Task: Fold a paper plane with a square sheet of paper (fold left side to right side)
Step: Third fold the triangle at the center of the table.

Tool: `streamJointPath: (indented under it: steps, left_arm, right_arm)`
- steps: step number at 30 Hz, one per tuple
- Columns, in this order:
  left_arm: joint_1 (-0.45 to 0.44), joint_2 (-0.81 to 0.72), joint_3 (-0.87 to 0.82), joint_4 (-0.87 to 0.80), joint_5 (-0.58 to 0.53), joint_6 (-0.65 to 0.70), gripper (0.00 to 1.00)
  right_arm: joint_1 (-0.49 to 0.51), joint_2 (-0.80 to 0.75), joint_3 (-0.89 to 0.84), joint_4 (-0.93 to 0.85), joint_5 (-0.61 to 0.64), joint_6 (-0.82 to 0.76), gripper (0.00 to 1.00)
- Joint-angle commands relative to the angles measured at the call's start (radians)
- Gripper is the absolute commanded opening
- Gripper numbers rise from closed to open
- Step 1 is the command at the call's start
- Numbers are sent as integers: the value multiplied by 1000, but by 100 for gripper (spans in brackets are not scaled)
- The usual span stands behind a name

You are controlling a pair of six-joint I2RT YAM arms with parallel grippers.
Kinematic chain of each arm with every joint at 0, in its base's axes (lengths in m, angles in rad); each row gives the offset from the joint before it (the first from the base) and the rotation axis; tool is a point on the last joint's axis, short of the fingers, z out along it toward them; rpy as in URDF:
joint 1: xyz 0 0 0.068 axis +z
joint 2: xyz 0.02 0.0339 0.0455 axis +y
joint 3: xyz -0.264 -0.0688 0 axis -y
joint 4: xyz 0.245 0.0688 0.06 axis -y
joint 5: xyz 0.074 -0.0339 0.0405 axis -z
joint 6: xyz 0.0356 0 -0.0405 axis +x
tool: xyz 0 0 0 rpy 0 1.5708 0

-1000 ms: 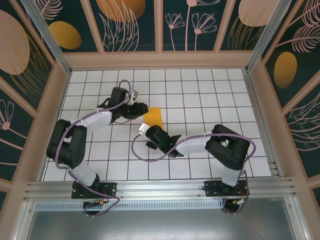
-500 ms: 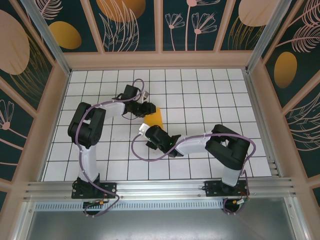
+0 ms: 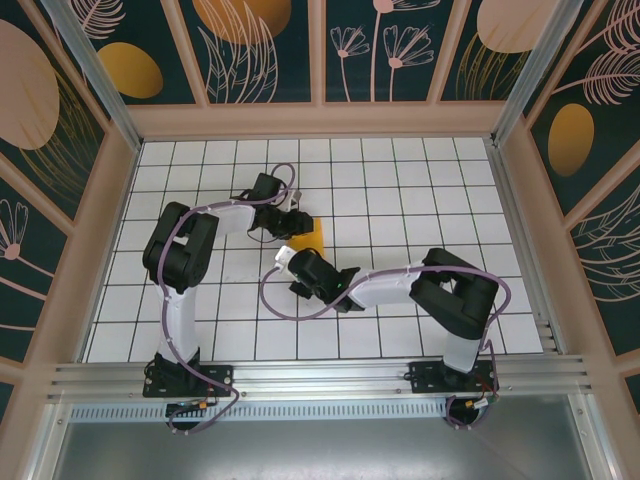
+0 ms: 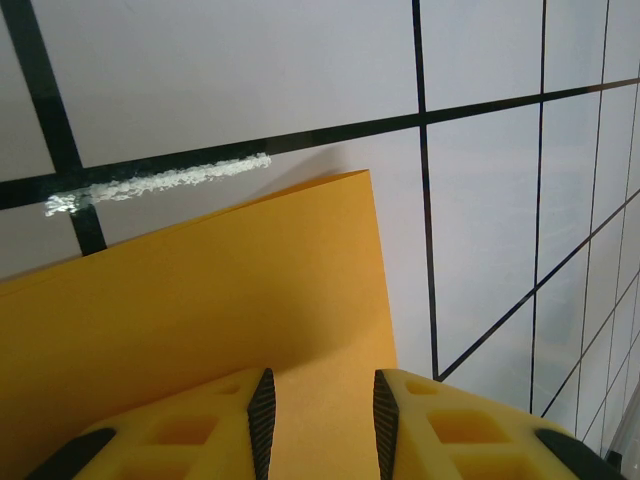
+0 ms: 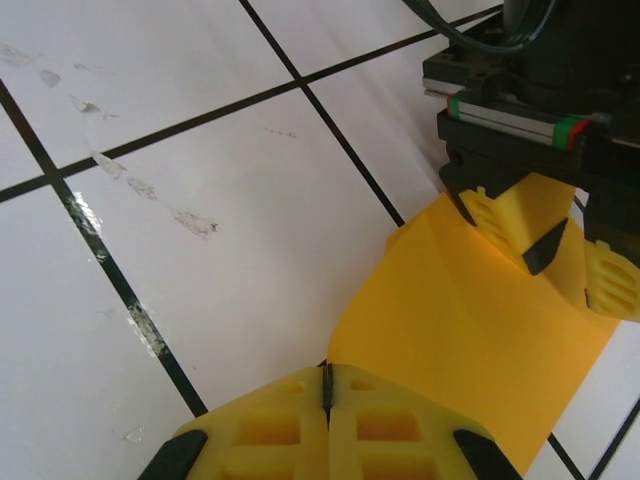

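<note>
Left gripper point(image 4: 322, 400) hangs over the far end of the square sheet of paper point(image 4: 230, 300), its jaws parted a little, with orange paper showing in the gap. Nothing is clamped, and I cannot tell whether the tips touch the sheet. The sheet lies on the white tiled counter point(image 5: 200, 130) between the two grippers, as a narrow orange-yellow strip. Its long left edge seems to ride slightly off the tiles.

The sheet looks thin, light and limp, so it should bend at a touch, skate on the smooth tiles and keep any stray crease. I would hold it at a corner or along an edge, never in the middle, with the other end pinned flat.

Right gripper point(image 5: 326, 385) sits at the sheet's near corner with its jaws pressed tight together. The corner runs right up to the seam between them, and whether it is nipped or only pinned I cannot tell.
</note>
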Motion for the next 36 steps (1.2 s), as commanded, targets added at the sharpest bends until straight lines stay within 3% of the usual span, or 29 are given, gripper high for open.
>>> streamJointPath:
  steps: [1, 8, 16, 36]
  left_arm:
    - [-12, 45, 5, -51, -31, 41, 35]
    - [-14, 50, 6, -57, -32, 51, 34]
    - [-17, 46, 7, -58, -30, 55, 34]
    - [-18, 57, 6, -63, -45, 61, 33]
  right_arm:
    - [-46, -5, 47, -67, -121, 38, 0]
    - [-178, 2, 125, -209, -445, 105, 0]
    - [-273, 23, 120, -204, -625, 193, 0]
    - [-382, 50, 91, -163, -737, 304, 0]
